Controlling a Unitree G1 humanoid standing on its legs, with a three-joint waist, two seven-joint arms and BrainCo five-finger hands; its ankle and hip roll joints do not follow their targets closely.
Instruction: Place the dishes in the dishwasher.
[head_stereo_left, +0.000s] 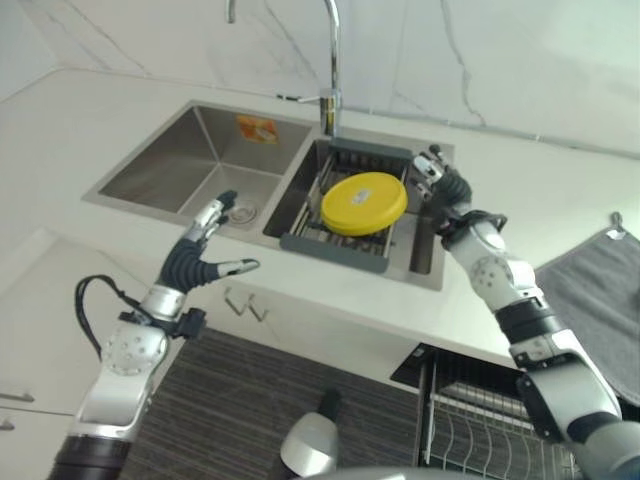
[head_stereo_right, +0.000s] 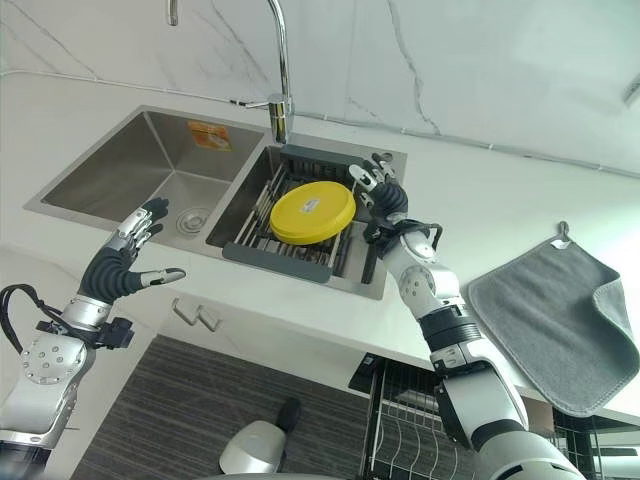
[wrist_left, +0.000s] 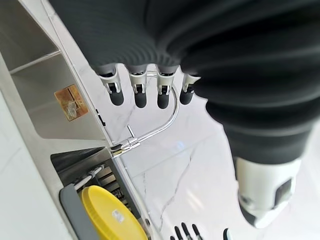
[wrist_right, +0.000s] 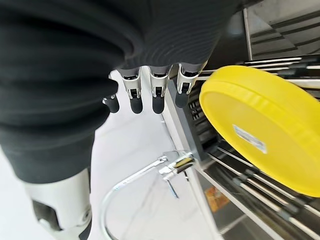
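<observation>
The dish to move is a yellow plate (head_stereo_left: 364, 203), lying upside down and slightly tilted on the dark drying rack (head_stereo_left: 335, 250) that sits in the right-hand basin of the steel sink (head_stereo_left: 160, 160), just in front of the tall chrome tap (head_stereo_left: 331, 60). The right robot hand (head_stereo_right: 382, 197) hovers just beside the plate's far right edge with its fingers straight and spread, holding nothing; in the right wrist view its fingers (wrist_right: 136, 95) point past the rim and are apart from it. The left robot hand (head_stereo_left: 205, 250) hangs open and empty over the front lip of the left basin, thumb out to the side, well apart from the plate. The plate looks like moulded plastic or melamine: stiff, light, and unlikely to break, but smooth and glossy, so a flat-fingered pinch may slide off, the more so if it is wet. It has a rounded raised rim all round and a small label near its middle. My judgement is that the best hold is at the rim on the right side nearest the right robot hand, with the thumb under the overhanging edge and the fingers across the upturned base, since the rack's wires leave room to get beneath. The dishwasher's wire rack (head_stereo_left: 480, 430) stands pulled out low on the right below the white countertop (head_stereo_left: 560, 200), near a grey towel (head_stereo_right: 560, 310).
</observation>
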